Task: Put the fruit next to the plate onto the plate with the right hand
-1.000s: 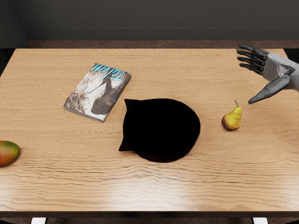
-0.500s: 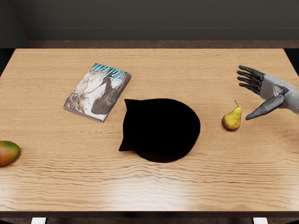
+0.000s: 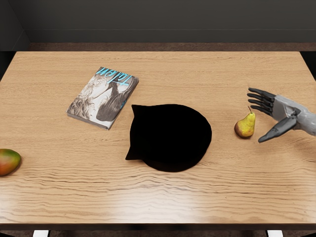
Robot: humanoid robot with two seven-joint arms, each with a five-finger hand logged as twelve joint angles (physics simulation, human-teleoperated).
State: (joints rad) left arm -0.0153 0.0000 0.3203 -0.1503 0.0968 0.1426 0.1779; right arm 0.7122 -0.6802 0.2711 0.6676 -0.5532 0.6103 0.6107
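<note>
A yellow pear [image 3: 245, 126] with a reddish blush stands upright on the table, just right of the black cat-shaped plate [image 3: 169, 137]. My right hand [image 3: 264, 117] comes in from the right edge and hovers just to the right of the pear, fingers spread open, the thumb low and the other fingers above the pear's stem. Nothing is held. The left arm is out of view.
A magazine [image 3: 103, 97] lies at the back left of the plate. A mango [image 3: 8, 161] sits at the table's left edge, far from the plate. The wooden table [image 3: 163, 192] has bare surface in front of the plate.
My right hand has come down and forward from the back right corner toward the pear, staying open. The pear has not moved.
</note>
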